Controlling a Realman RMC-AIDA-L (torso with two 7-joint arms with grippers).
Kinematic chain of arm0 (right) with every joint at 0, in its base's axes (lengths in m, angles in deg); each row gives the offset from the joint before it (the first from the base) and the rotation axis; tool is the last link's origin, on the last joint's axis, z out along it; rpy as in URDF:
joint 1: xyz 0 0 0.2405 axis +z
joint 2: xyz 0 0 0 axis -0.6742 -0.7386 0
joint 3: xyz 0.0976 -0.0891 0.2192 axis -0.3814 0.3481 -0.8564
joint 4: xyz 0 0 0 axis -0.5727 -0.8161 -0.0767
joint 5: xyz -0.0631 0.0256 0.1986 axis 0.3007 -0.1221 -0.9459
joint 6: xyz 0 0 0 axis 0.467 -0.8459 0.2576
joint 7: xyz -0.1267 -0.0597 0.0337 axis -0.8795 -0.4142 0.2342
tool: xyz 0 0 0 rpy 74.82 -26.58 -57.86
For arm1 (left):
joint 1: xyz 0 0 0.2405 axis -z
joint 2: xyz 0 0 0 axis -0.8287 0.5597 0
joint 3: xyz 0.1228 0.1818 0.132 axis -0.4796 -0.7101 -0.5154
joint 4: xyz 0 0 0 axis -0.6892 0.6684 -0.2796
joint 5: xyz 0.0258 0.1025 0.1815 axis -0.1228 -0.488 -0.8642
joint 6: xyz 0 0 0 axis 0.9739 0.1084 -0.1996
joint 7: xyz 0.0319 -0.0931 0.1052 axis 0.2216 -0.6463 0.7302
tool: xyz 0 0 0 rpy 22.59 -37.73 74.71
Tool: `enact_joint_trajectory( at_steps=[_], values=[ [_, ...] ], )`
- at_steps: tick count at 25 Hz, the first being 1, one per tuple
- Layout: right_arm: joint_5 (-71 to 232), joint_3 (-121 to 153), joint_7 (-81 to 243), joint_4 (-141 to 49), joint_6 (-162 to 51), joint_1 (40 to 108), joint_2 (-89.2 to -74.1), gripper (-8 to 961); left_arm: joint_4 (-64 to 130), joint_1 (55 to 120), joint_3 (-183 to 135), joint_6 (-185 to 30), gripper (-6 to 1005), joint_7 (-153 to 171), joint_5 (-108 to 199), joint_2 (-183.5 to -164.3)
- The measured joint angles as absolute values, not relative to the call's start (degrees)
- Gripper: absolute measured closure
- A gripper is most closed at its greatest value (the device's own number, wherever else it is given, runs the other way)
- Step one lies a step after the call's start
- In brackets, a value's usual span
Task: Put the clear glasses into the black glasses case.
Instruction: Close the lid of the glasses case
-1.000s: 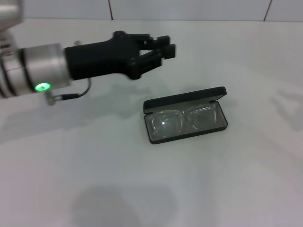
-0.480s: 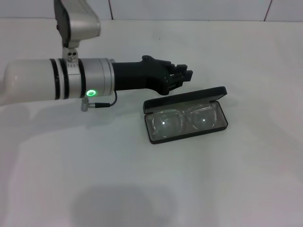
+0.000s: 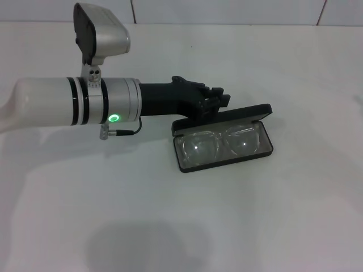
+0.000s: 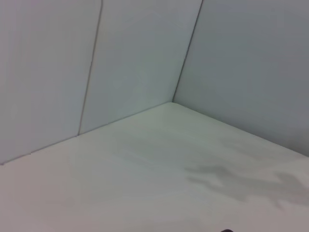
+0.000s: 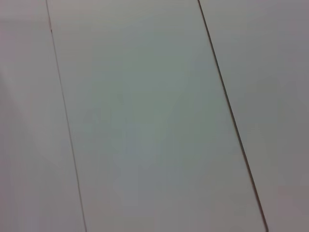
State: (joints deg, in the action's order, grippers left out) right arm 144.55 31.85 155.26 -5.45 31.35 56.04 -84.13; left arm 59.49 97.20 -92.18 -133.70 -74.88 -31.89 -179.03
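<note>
The black glasses case (image 3: 227,163) lies open on the white table, right of centre in the head view, its lid (image 3: 227,118) raised along the far side. The clear glasses (image 3: 218,143) lie inside it on the grey lining, lenses up. My left gripper (image 3: 220,100) reaches in from the left, its black fingers part open with nothing between them. Its tips sit just over the lid's left part, very close to it. The right gripper is out of view. Both wrist views show neither the case nor the glasses.
The white table (image 3: 238,226) stretches on all sides of the case, with a tiled wall (image 3: 227,11) along the back. My left arm's silver forearm (image 3: 79,105) spans the left half of the head view. The right wrist view shows only wall panels (image 5: 145,121).
The left arm has swung in from the left and come down, bringing its gripper from above and left of the case to the lid's far edge. Case and glasses have not moved.
</note>
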Motion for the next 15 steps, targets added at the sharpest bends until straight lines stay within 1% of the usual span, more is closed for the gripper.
enact_joint_trajectory(
  at_steps=[15],
  values=[
    [144.5, 32.2, 155.2, -5.9, 28.3, 57.1, -84.14, 645, 58.9, 98.6, -94.4, -134.0, 794, -74.9, -31.7, -179.08]
  ],
)
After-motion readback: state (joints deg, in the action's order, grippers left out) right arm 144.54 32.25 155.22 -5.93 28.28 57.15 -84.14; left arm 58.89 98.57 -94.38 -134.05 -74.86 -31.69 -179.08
